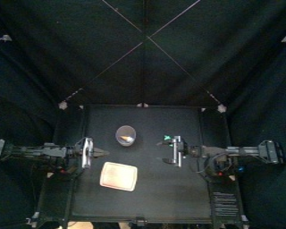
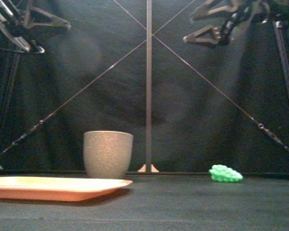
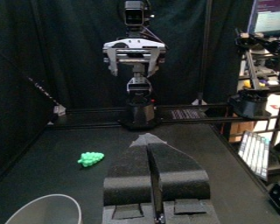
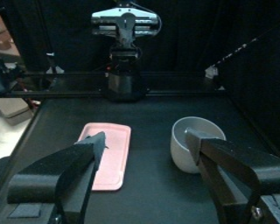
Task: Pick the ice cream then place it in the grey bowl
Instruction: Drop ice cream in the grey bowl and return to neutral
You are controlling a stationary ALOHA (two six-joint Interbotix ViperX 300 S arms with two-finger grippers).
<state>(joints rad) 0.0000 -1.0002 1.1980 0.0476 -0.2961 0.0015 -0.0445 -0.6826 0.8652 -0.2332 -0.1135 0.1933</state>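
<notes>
On the black table [image 1: 170, 192], right of centre and near the right gripper [image 4: 149, 144], sits a small green knobbly toy [image 2: 226, 173], the only candidate for the ice cream. Right jaws are spread wide and empty. Left gripper [image 3: 150, 153] is pinched closed on nothing, resting at left. Tall grey speckled cup [image 2: 108, 153] stands mid-back, with the flat pink tray [image 2: 57, 188] nearer the front. Suggest the right arm drops straight over the toy, straddles it and closes low. It's small and bumpy, so it could squirt out.
</notes>
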